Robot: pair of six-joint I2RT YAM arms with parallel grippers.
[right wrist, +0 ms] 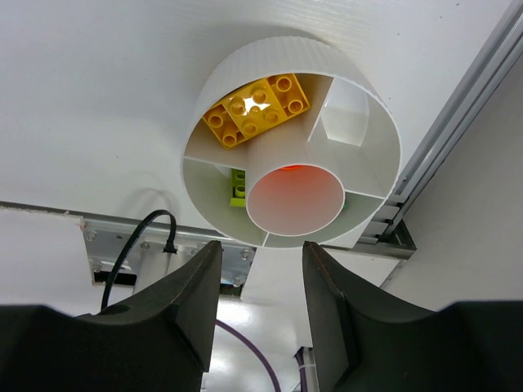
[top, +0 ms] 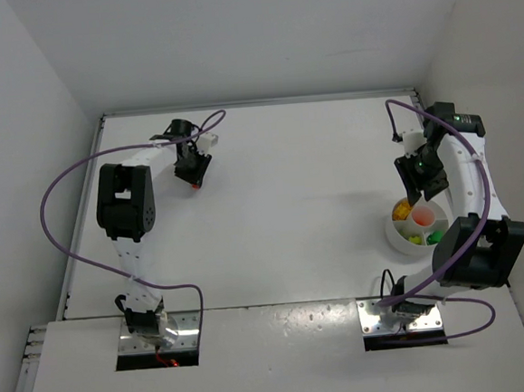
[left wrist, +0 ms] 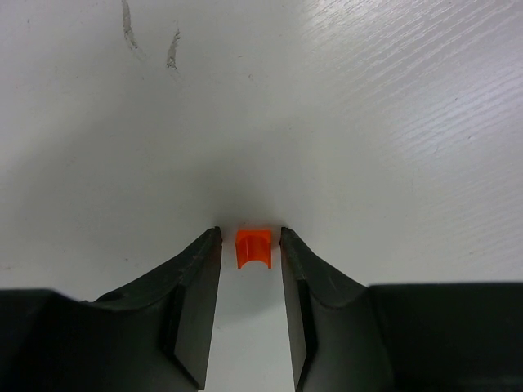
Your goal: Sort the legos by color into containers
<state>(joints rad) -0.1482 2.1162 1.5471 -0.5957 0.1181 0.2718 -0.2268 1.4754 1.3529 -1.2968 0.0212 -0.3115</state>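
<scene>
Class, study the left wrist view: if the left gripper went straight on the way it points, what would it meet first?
Probably the orange lego, lying between the open fingertips of the left gripper, then the table under it; depth is unclear.

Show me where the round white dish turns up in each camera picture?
Top external: the divided white dish sits right of centre, at the right gripper's tip.
Left wrist: not in it.
Right wrist: the dish fills the upper middle.
Shared landmark: the yellow bricks in one compartment.
</scene>
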